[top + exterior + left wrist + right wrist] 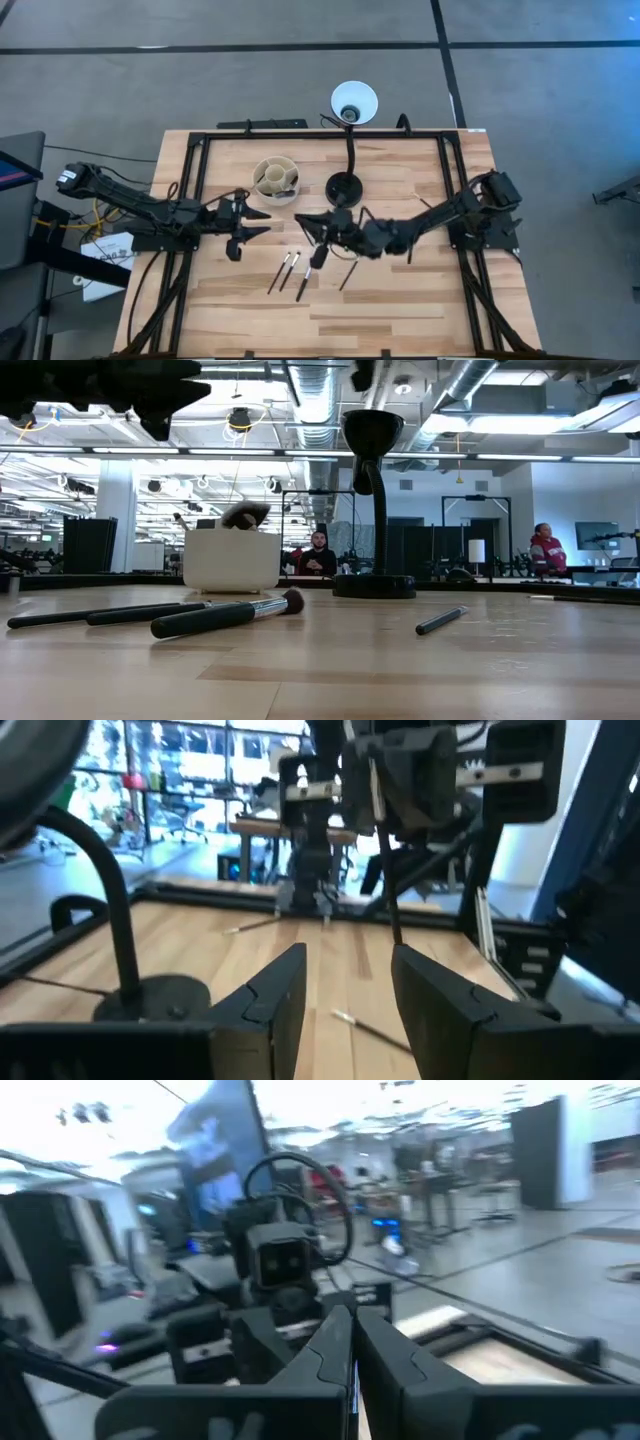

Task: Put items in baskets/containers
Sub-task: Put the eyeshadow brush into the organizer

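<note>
At the bottom of the low view the pale, grained wooden bench (320, 680) runs toward three thin black-handled makeup brushes with silver ferrules (225, 614) lying flat at left of centre, a fourth (441, 620) apart at right. Behind them stands the small round cream cup with inner dividers (231, 560), already holding bristled brushes, beside the black desk lamp (374, 585). In the high view the right pincer (312, 224) sits at centre, shut on a slim brush handle that hangs beneath it; the left pincer (262, 222), partly open and empty, waits facing it. The step looks like carrying; next comes handing the brush to the left pincer.
</note>
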Motion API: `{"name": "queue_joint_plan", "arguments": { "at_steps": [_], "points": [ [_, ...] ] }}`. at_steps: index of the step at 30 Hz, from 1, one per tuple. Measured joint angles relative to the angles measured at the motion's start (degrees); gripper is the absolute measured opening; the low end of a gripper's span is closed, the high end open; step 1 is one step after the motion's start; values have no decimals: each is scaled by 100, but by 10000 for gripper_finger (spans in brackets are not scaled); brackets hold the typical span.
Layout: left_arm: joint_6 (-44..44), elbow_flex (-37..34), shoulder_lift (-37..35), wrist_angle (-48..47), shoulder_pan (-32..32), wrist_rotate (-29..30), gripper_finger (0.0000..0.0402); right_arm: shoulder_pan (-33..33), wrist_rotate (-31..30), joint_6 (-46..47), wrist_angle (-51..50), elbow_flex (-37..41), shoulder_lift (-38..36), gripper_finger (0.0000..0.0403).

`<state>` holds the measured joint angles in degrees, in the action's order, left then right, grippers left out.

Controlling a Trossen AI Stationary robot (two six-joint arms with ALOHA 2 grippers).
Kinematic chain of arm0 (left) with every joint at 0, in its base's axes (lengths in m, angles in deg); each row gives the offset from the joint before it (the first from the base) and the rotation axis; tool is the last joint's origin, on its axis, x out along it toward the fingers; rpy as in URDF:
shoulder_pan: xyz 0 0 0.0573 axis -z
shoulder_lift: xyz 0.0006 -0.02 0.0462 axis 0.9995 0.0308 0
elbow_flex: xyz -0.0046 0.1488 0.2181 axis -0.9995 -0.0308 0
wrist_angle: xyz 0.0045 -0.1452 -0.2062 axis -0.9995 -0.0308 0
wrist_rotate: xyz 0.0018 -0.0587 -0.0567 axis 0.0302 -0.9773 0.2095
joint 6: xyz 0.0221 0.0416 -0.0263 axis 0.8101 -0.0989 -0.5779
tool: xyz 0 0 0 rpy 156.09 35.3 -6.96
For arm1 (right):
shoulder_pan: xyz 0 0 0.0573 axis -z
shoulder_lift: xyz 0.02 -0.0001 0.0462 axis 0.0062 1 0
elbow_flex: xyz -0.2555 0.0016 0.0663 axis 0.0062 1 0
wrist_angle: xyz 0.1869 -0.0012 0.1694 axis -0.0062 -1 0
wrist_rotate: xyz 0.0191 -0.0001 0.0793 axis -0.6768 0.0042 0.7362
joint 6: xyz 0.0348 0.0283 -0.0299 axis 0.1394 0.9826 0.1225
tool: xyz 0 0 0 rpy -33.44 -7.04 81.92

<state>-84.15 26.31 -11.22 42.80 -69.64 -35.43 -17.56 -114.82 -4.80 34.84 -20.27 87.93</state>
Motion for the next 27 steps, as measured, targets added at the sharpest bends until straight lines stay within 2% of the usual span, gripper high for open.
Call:
{"name": "queue_joint_plan", "arguments": {
  "at_steps": [4, 8, 12, 15, 18, 22, 27],
  "points": [
    [-9, 0, 24, 159, -177, -19, 145, 383, 641, 123, 144, 0, 1, 0],
    [-9, 0, 35, 247, -381, -307, 145, 587, 785, 117, 250, 0, 1, 0],
    [-9, 0, 81, 535, -629, -365, 145, 720, 1241, 110, 475, 0, 1, 0],
    [-11, 0, 246, 861, -878, -563, 145, 787, 1280, 88, 487, -69, 1, 0],
    [-57, 0, 540, 1274, -1104, -1053, 145, 884, 1303, -86, 564, -341, 262, 0],
    [-55, 0, 836, 1565, -1273, -1116, 145, 1018, 1601, -255, 579, -936, 856, 0],
    [-22, 0, 820, 1586, -1313, -1120, 145, 1145, 1921, -514, 465, -1412, 1202, 0]
  ]
}}
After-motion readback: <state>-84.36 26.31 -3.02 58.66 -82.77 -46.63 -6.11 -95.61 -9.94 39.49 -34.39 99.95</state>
